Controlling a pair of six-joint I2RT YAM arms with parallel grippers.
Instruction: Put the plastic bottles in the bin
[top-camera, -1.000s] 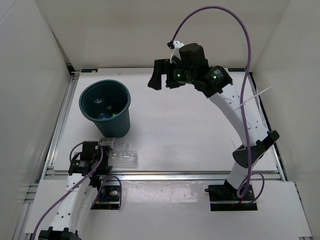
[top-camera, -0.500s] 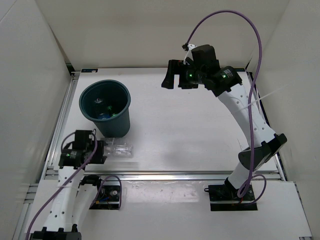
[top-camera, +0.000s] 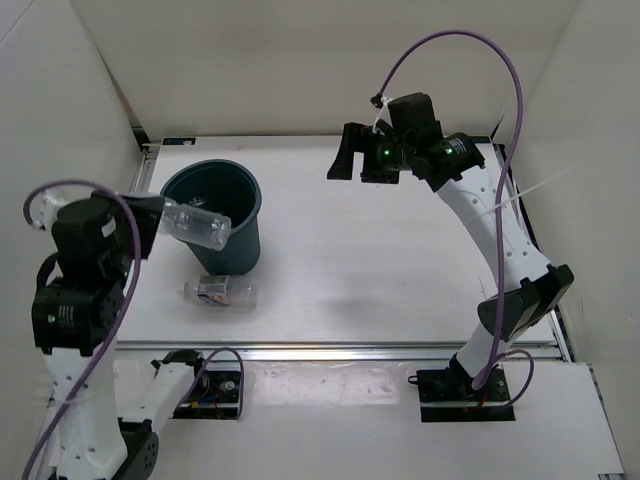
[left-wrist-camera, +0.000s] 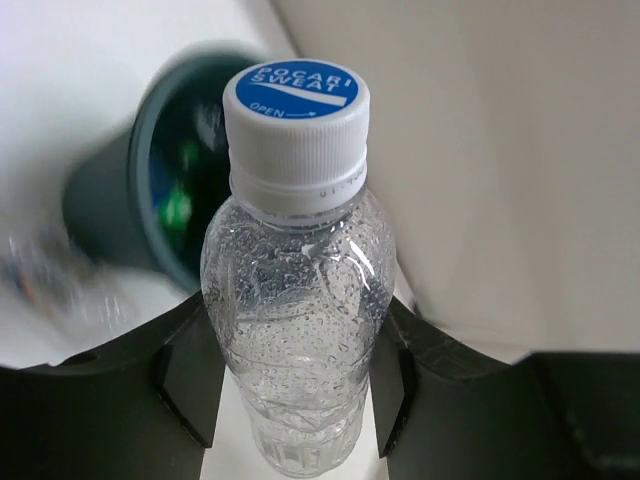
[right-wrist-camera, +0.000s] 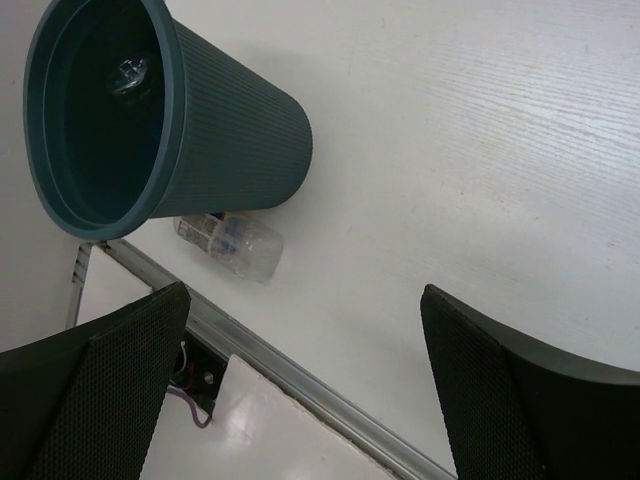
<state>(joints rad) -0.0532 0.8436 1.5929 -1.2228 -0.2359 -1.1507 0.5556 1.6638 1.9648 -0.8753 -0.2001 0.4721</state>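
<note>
- My left claw (left-wrist-camera: 290, 395) has shut on a clear bottle (left-wrist-camera: 295, 285) and lifted it; a second ago that bottle lay on the bench (top-camera: 400, 270) by the near edge.
- It now hangs over the rim of the bin (top-camera: 240, 255), base toward the opening (not let go yet).
- A second bottle (top-camera: 220, 292) lies beside the bin's base, which I judge is my next pick.
- My right claw (top-camera: 357, 165) hovers wide open and empty, well apart.

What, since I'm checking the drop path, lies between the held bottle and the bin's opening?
Nothing visible. The left gripper holds the clear bottle above the rim of the bin, base toward the open mouth. A second bottle lies on the table beside the bin, off that path.
</note>
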